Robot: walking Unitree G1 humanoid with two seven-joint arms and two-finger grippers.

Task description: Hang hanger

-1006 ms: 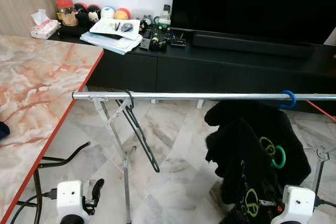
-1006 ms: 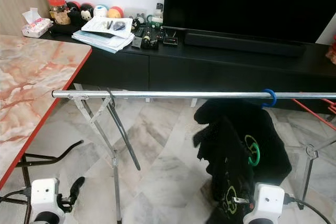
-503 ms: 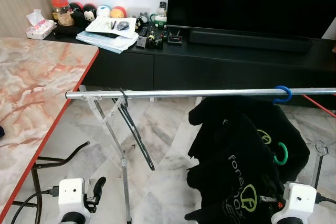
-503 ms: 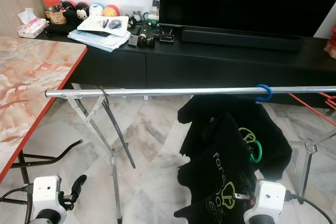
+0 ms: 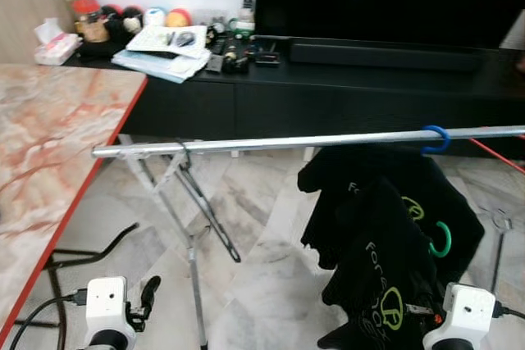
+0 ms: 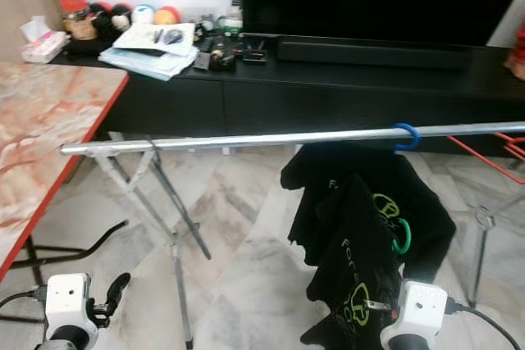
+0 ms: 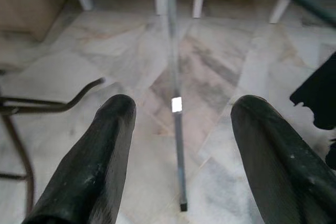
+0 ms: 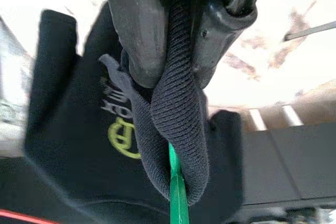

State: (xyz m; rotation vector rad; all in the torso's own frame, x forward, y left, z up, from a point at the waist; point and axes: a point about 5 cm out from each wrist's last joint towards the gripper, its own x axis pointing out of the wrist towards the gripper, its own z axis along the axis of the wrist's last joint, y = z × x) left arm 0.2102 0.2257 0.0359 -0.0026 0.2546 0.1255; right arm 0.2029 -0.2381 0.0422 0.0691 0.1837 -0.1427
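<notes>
Two claws sit low before a thin, shiny metal rail [image 5: 287,142] that crosses above them. The right claw [image 8: 173,72] is clamped on a fold of ribbed black knit with the flat green plastic hanger [image 8: 177,192] emerging just below its fingers; the black shirt [image 5: 385,227], soft and crumpled with yellow-green printed lettering, bunches directly above this claw in the eye views, the green hanger's loop [image 5: 443,239] showing at its far side. A round blue hook [image 5: 435,138] curls over the rail just above the shirt. The left claw [image 7: 181,129] hangs spread apart, gripping nothing, its rounded matte black fingers [image 7: 100,150] framing a slim steel leg of the rack [image 7: 176,124] and the veined marble floor [image 7: 105,61] beyond. A glossy pink-marbled tabletop [image 5: 49,137] with a red edge lies outward of the left claw. Compared with half a second ago, the shirt hangs slightly narrower and the rail tilts a little more.
</notes>
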